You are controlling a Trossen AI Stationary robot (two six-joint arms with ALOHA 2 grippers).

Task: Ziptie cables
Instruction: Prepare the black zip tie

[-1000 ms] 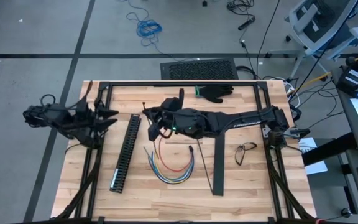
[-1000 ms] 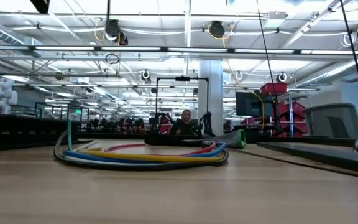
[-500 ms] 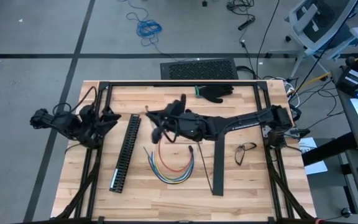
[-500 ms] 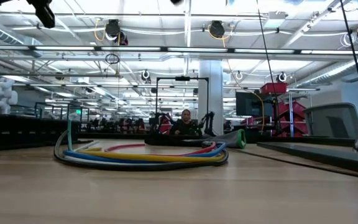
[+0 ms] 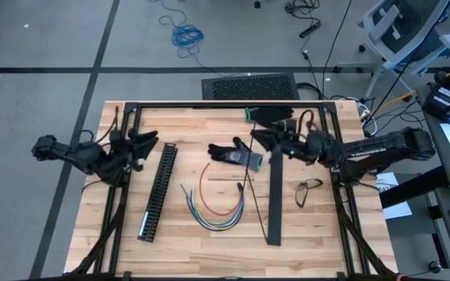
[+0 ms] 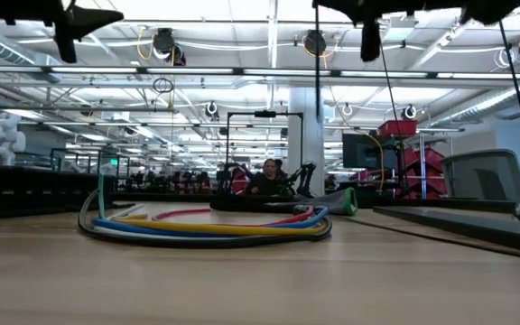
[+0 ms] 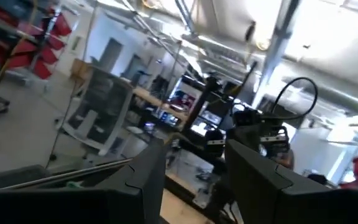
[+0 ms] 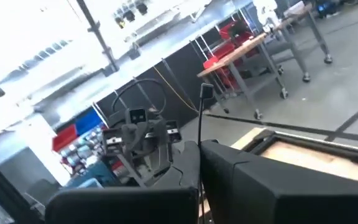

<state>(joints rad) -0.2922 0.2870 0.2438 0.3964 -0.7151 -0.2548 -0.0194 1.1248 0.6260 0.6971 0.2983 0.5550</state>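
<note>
Biggest thing here is the wooden surface (image 5: 303,234), with a black frame running along its edges. The right arm is pulled back to the right side, its right gripper (image 5: 255,137) pressed together on what looks like a thin black ziptie, hovering over the far middle beside a black glove (image 5: 233,152). My guess is it's carrying the tie toward the bundle. The left gripper (image 5: 148,141) waits at the far left edge, fingers partly spread, holding nothing. A long black slotted duct (image 5: 157,190) lies left of centre and a flat black strip (image 5: 273,199) right of centre. The cables (image 5: 216,207) sit between them, looped in a U, with plenty of open room around them. Glasses (image 5: 308,190) lie near the right edge.
</note>
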